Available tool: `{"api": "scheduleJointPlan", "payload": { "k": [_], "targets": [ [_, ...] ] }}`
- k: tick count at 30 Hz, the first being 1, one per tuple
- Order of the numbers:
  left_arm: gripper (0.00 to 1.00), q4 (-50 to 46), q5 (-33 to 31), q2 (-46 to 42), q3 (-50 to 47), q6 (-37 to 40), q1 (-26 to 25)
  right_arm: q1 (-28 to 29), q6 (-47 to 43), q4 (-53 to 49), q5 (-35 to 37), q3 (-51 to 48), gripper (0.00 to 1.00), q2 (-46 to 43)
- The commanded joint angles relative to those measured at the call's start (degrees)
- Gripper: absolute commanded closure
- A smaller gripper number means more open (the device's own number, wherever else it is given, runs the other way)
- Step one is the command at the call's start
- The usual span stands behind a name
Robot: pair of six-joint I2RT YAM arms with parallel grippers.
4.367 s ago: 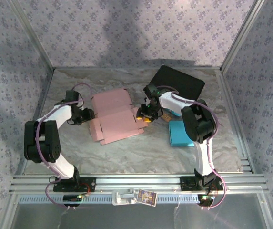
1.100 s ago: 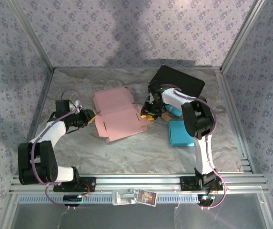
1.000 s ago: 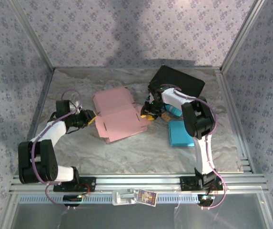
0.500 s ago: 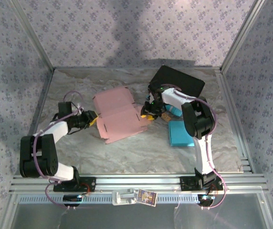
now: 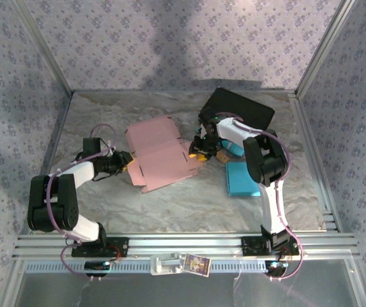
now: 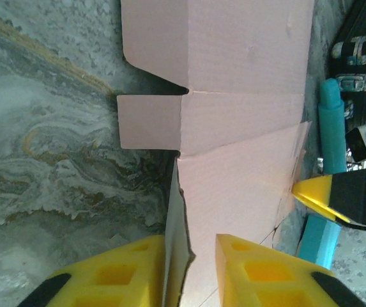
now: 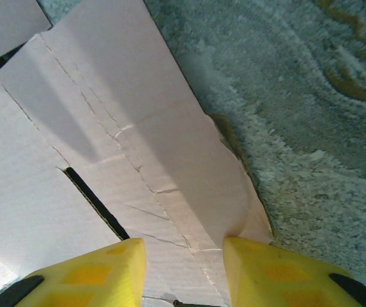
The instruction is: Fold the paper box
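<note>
The pink paper box (image 5: 157, 157) lies opened out and mostly flat near the middle of the desk (image 5: 189, 204), and I reach it from two opposite sides. My left gripper (image 5: 126, 160) is at its 9 o'clock edge with the fingers (image 6: 112, 275) apart, and the thin edge of a raised flap stands in the gap between them. My right gripper (image 5: 197, 153) is at the 3 o'clock edge, its fingers (image 7: 278, 268) also apart over a creased flap, and a teal box (image 5: 241, 178) lies at 4 o'clock from it.
</note>
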Motion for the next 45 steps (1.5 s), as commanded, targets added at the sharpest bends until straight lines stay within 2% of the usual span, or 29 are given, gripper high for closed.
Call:
{"api": "scheduleJointPlan", "payload": {
  "k": [1, 7, 11, 15, 17, 20, 24, 33, 38, 45],
  "targets": [
    [0.80, -2.0, -0.1, 0.3, 0.9, 2.5, -0.5, -0.1, -1.1, -1.7, 2.1, 0.4, 0.61, 2.4],
    [1.00, -2.2, -0.8, -2.5, 1.6, -0.5, -0.8, 0.0, 0.4, -1.6, 2.8, 0.7, 0.59, -0.9],
    [1.00, 1.2, -4.0, -6.2, 2.1, -10.0, -1.9, -0.4, 7.0, 0.4, 7.1, -2.7, 0.51, -12.0],
    [1.00, 2.9, -9.4, -10.0, 3.2, -20.3, -2.6, 0.1, 17.9, 5.7, 5.4, -9.9, 0.44, -22.5],
    [1.00, 3.6, -11.6, -11.8, 4.0, -24.8, -2.9, 1.1, 25.3, 11.0, 3.4, -14.8, 0.40, -27.1],
    [1.00, 2.1, -12.8, -13.1, 6.4, -27.4, -3.3, 4.1, 35.6, 21.0, 2.2, -21.3, 0.31, -31.4],
    [1.00, 2.0, -12.2, -13.4, 7.6, -29.7, -3.3, 8.3, 47.7, 38.0, -0.4, -27.6, 0.27, -29.8],
    [1.00, 2.8, -11.4, -13.6, 7.7, -32.2, -3.4, 11.3, 66.0, 68.3, 3.0, -33.9, 0.31, -20.6],
    [1.00, 2.8, -11.0, -13.3, 7.7, -32.6, -3.4, 12.3, 70.4, 75.8, 3.8, -33.6, 0.40, -15.6],
    [1.00, 3.0, -10.8, -13.3, 7.5, -32.8, -3.5, 11.8, 70.9, 80.7, 6.1, -34.7, 0.56, -13.2]
  ]
}}
